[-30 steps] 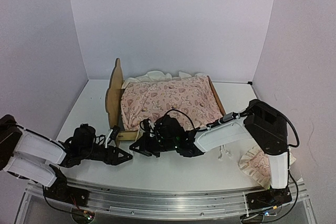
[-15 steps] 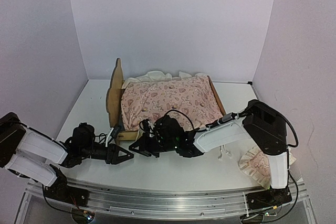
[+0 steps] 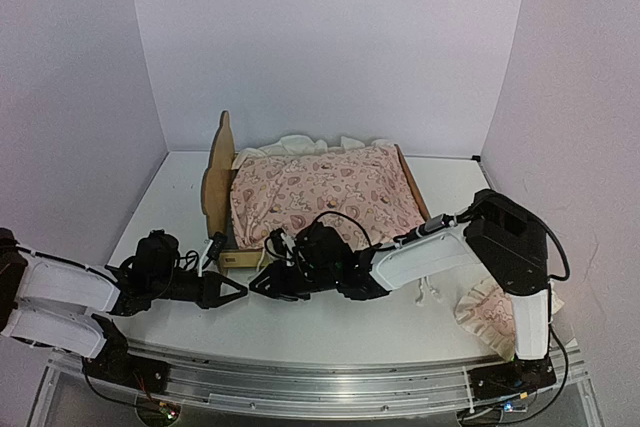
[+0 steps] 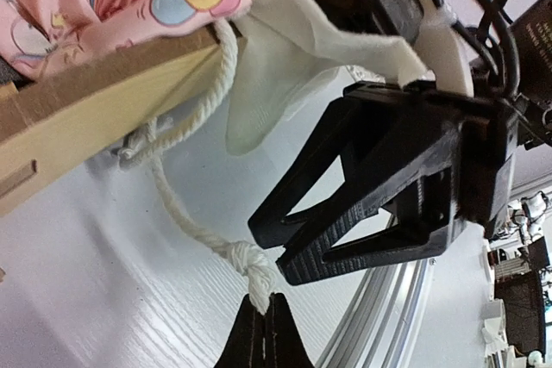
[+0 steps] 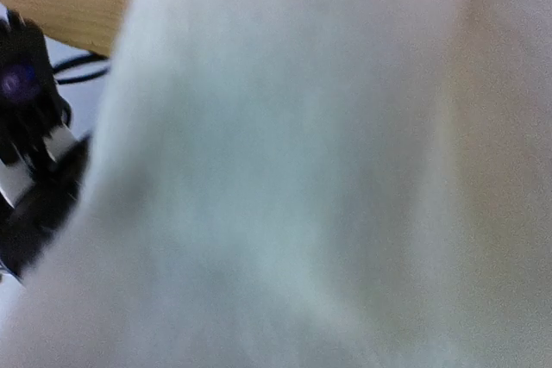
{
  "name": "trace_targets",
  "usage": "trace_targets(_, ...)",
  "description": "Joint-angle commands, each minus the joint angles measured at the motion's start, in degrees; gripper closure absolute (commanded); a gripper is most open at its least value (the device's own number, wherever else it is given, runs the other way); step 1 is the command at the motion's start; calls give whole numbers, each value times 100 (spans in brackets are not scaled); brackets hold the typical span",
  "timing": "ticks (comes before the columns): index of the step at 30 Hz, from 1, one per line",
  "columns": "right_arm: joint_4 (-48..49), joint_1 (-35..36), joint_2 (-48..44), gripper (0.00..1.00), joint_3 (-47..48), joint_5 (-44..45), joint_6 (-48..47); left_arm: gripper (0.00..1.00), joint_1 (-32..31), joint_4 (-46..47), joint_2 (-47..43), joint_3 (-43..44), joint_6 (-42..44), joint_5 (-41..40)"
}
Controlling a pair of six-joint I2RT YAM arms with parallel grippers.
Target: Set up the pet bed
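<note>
The pet bed (image 3: 216, 179) is a light plywood frame at mid-table, headboard to the left, with a pink printed cover (image 3: 320, 192) lying over it. In the left wrist view a white cord (image 4: 177, 200) hangs from the wooden side rail (image 4: 103, 101) beside the cover's cream ruffle (image 4: 276, 75). My left gripper (image 4: 263, 303) (image 3: 238, 290) is shut on the cord's knotted end (image 4: 250, 266). My right gripper (image 4: 276, 252) (image 3: 260, 284) sits just beside the knot, jaws slightly apart with nothing between them. Blurred white fabric (image 5: 302, 178) fills the right wrist view and hides its own fingers.
A small pink ruffled pillow (image 3: 488, 311) lies at the front right by the right arm's base. White walls close in the table on three sides. A metal rail (image 3: 300, 382) runs along the near edge.
</note>
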Motion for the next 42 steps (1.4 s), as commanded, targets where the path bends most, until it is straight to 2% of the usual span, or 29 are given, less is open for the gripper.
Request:
trace_targets(1, -1004, 56, -506, 72, -360, 795, -2294, 100, 21, -729, -521, 359, 202, -642)
trace_targets(4, -837, 117, -327, 69, -443, 1320, -3365, 100, 25, -900, -648, 413, 316, -625)
trace_targets(9, 322, 360, 147, 66, -396, 2356, -4787, 100, 25, -890, -707, 404, 392, -524)
trace_targets(12, 809, 416, 461, 65, -288, 2965, -4927, 100, 20, -887, -681, 426, 435, -507)
trace_targets(16, 1311, 436, 791, 59, -161, 3335, -5083, 100, 26, -840, -669, 417, 461, -478)
trace_targets(30, 1505, 429, 1664, 56, 678, 3603, -5509, 100, 25, -746, -686, 366, 496, -426)
trace_targets(32, 1508, 432, 1773, 61, 743, 3664, -5401, 100, 20, -745, -696, 358, 494, -430)
trace_targets(35, 1513, 432, 1770, 83, 687, 3820, -5229, 100, 22, -797, -714, 368, 472, -501)
trace_targets(37, 1512, 437, 1614, 94, 472, 3752, -5153, 100, 26, -887, -744, 378, 470, -604)
trace_targets(39, 1483, 445, 1337, 99, 181, 3474, -4973, 100, 24, -933, -758, 364, 481, -702)
trace_targets(42, 1227, 518, 774, 100, -240, 2991, -4729, 100, 20, -792, -555, 320, 559, -747)
